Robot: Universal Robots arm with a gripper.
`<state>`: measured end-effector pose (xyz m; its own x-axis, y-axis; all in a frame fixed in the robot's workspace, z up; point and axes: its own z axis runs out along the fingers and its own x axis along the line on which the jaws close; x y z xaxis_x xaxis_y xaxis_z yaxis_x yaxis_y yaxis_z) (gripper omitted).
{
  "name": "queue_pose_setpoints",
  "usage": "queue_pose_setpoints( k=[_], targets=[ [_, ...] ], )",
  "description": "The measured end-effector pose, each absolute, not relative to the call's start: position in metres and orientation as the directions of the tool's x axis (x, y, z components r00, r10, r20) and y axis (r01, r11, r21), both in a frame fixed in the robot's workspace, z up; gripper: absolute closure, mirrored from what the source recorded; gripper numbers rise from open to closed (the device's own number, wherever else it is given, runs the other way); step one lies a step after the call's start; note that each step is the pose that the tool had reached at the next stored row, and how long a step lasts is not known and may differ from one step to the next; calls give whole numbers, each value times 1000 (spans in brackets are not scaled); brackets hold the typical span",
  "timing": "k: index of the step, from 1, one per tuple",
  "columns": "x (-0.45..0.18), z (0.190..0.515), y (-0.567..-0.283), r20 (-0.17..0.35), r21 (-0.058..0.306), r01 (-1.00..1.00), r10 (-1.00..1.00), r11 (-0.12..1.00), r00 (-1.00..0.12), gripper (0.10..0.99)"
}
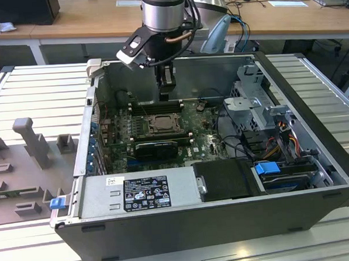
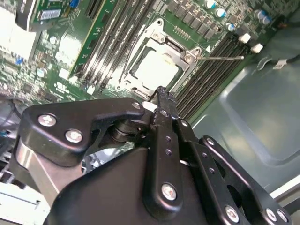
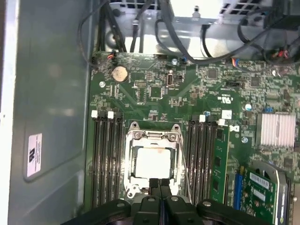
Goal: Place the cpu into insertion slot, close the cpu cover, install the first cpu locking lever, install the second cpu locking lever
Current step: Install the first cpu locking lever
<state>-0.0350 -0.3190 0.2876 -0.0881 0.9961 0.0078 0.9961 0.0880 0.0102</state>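
The cpu (image 3: 152, 161) lies seated in the insertion slot (image 3: 132, 188), below and just ahead of the fingers (image 3: 154, 187). The cpu cover (image 3: 140, 135) appears folded down around it, its window framing the pale face. The fingers are pressed together with nothing between them, hanging tip-down close above the socket's near edge. One thin locking lever (image 2: 220, 57) stands free, angling away from a socket corner out over the memory slots (image 2: 208, 77) to one side of the fingertips. From this I judge the work to be at the lever stage, not at placing or covering. To do it well, the closed tips should bear on the lever's rod near its free end. They should carry it down and a little outward to clear its catch, then ease it in under the hook. Pressing on the cover or the cpu face risks harming the pins beneath. Counted, there is one cpu, one slot, one cover and one lever plainly free; whether a second lever lies along the opposite side I cannot tell. Farther out from the fingers are two banks of memory slots, one on each side of the socket. Beyond them are one coin cell (image 3: 121, 72) and one finned heat sink (image 3: 276, 129). One open computer case (image 1: 226, 221) encloses it all, on the ribbed desk (image 1: 38, 91).
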Motion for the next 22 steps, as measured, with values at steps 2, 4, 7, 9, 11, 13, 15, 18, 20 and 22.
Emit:
queue_pose_setpoints(
  k=[2,4,7,9,11,13,15,18,20,22],
  targets=[
    [-35,287,-319,8,10,988,988,152,-152,980],
    [-35,286,-319,8,10,982,982,191,-191,980],
    [-37,284,-319,8,10,973,973,232,-232,980],
    [-37,283,-319,7,10,961,961,276,-276,980],
    [-37,283,-319,7,10,949,949,314,-314,980],
    [-37,283,-319,7,10,938,938,347,-348,980],
    [-37,283,-319,7,10,923,923,383,-384,980],
    [-37,283,-319,7,10,893,893,451,-451,980],
    [-37,283,-319,7,10,857,856,516,-516,980],
    [-37,283,-319,7,10,832,832,554,-554,980]
  ],
)
